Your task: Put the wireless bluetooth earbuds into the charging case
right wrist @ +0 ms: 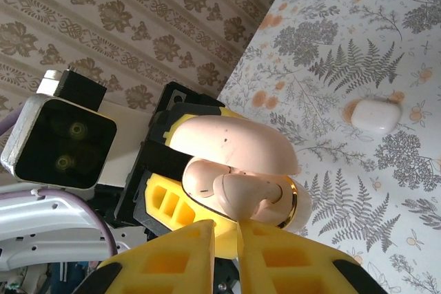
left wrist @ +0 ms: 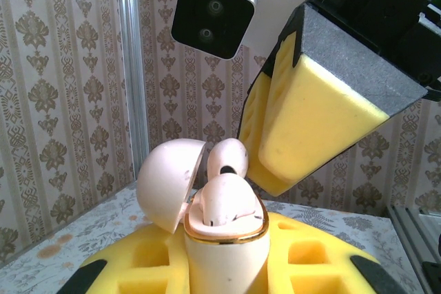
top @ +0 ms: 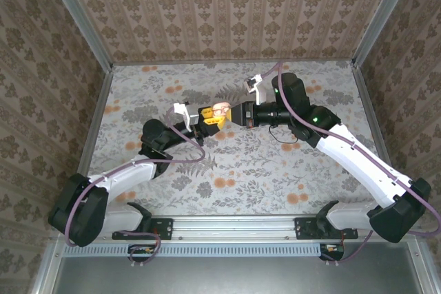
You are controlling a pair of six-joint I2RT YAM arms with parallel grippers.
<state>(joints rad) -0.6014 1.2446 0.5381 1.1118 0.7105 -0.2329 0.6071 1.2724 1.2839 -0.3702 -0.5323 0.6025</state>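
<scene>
Left claw (left wrist: 224, 277) around charging case (left wrist: 226, 242)

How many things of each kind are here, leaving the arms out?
Open pinkish case: 1
Earbuds: 2
Small white box: 1
Total: 4

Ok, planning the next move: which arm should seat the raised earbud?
Right: the right end effector is at the raised earbud, while the left end effector is shut on the open case.
</scene>
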